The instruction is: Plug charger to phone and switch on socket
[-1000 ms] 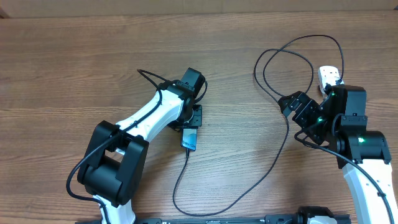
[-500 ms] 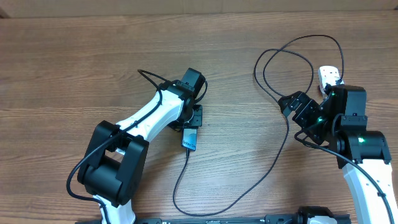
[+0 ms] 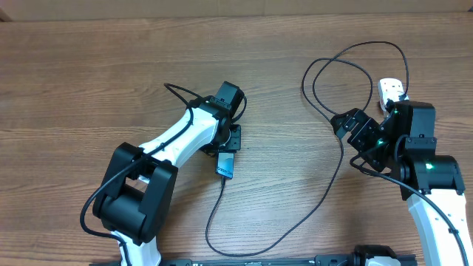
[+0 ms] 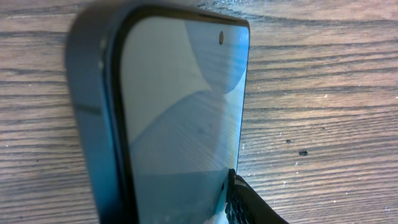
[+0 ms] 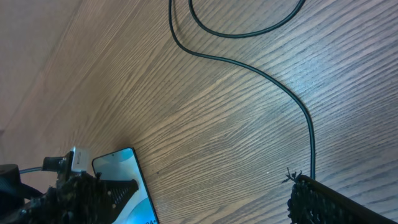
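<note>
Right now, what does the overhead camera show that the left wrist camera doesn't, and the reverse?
Only overhead: the left arm, the right arm, the charger cable looping across the table and the white socket strip. Only the left wrist: the tiny camera hole in the screen of the phone and one tool fingertip at its edge. Both: the phone and the wooden table.

overhead camera looked straight down on the whole table (image 3: 74, 74), left wrist camera sat very near the phone (image 4: 180, 112), right wrist camera looked obliquely across the table from farther, phone was shared by all three
</note>
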Available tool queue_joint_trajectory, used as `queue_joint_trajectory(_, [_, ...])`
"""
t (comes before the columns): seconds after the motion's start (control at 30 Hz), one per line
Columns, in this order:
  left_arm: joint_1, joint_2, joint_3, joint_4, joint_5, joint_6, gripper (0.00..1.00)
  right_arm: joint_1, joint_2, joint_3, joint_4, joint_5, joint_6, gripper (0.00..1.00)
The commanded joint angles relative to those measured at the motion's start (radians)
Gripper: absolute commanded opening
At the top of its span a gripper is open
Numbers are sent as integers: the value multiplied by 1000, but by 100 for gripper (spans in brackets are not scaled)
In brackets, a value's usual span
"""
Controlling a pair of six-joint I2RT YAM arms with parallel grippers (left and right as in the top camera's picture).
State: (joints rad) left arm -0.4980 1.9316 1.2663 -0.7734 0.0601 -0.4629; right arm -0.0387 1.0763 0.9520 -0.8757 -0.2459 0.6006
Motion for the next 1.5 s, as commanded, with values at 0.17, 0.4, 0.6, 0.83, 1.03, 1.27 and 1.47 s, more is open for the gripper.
queue_joint_trajectory(0.17, [-7,30,-21,-8,-18,10,32,-2,-9,20,2,13,-11,100])
queue_joint_trajectory(0.4, [-7,31,-21,-7,-18,10,33,-2,-9,20,2,13,-11,100])
queue_joint_trajectory(0.6, [-6,31,-21,-7,-18,10,33,-2,-9,20,2,13,-11,100])
queue_joint_trajectory(0.83, [-6,31,-21,-7,-18,10,33,-2,-9,20,2,13,-11,100])
queue_joint_trajectory(1.03, [-7,31,-21,-8,-18,10,33,-2,-9,20,2,13,-11,100])
queue_joint_trajectory(1.27, [-7,30,-21,-9,-18,10,33,-2,-9,20,2,13,-11,100])
queue_joint_trajectory(1.47, [-7,31,-21,-16,-18,10,33,-2,-9,20,2,13,-11,100])
